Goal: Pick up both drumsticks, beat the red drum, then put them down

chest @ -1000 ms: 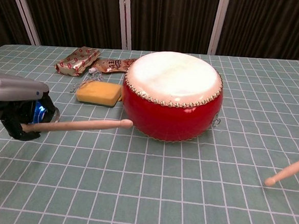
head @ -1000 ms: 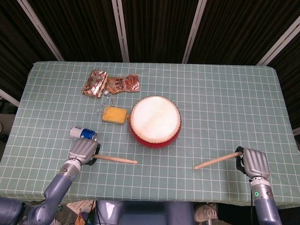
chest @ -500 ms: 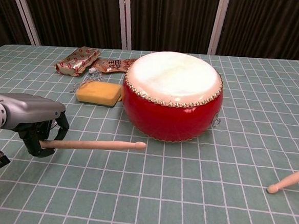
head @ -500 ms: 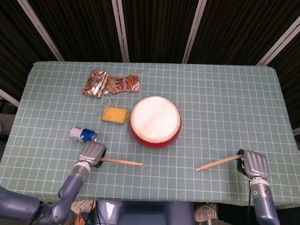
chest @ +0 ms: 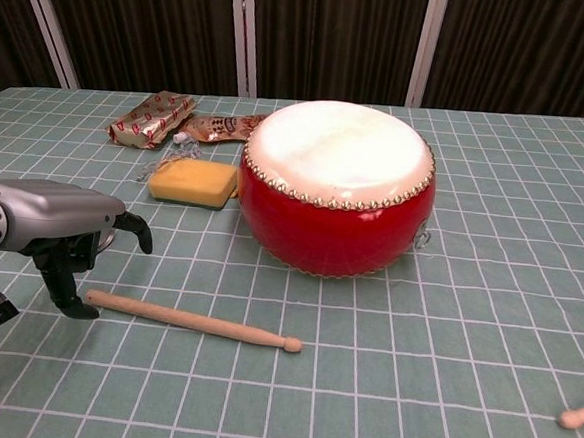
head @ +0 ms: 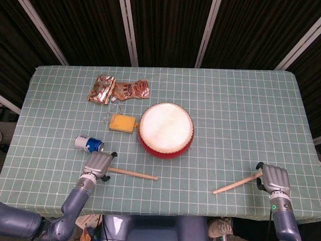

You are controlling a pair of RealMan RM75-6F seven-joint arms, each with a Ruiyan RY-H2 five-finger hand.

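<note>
The red drum (head: 166,130) with its pale skin stands mid-table, also large in the chest view (chest: 336,187). The left drumstick (head: 131,173) lies flat on the cloth in front of it (chest: 190,319), tip pointing right. My left hand (head: 99,164) hovers over the stick's butt end (chest: 56,222) with fingers spread, gripping nothing. My right hand (head: 275,179) holds the right drumstick (head: 236,184) by its butt at the front right. Only the stick's tip (chest: 575,417) shows in the chest view, low at the cloth.
A blue can (head: 89,143) lies just behind my left hand. A yellow sponge (head: 122,122) and foil snack packets (head: 118,89) sit behind and left of the drum. The table's front edge runs close to both hands.
My left hand has let go of the left drumstick, which now lies on the cloth. My right hand has sunk toward the front edge, lowering its stick's tip.
</note>
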